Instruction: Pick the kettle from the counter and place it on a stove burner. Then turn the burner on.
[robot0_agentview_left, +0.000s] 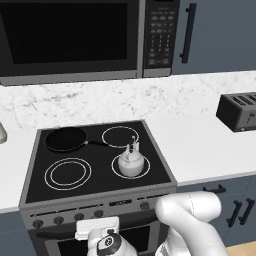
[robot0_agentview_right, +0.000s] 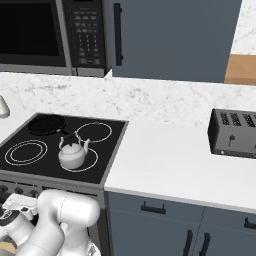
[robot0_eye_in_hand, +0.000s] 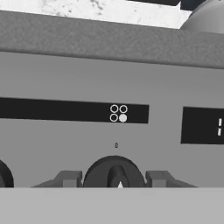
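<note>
Kettle (robot0_agentview_left: 131, 162) sits upright on the front-right burner ring (robot0_agentview_left: 144, 173) of the black cooktop (robot0_agentview_left: 95, 155), off the marble counter (robot0_agentview_left: 210, 145); placing looks done. Frying pan (robot0_agentview_left: 65, 139) occupies the rear-left ring, well apart.

Gripper (robot0_eye_in_hand: 114, 179) is down at the stove's front panel, fingers (robot0_eye_in_hand: 68, 178) spread either side of a dark round knob (robot0_eye_in_hand: 114, 173), not yet pinching it. The icon above (robot0_eye_in_hand: 118, 113) has its lower-right dot filled, which probably marks the kettle's burner.

Handling judgement: the knob is rigid, smooth and probably a little slick, so a firm pinch across its flanks, then a twist. The kettle reads as light, hard and rounded; its thin top handle (robot0_agentview_right: 74, 144) is the only sensible hold.
</note>
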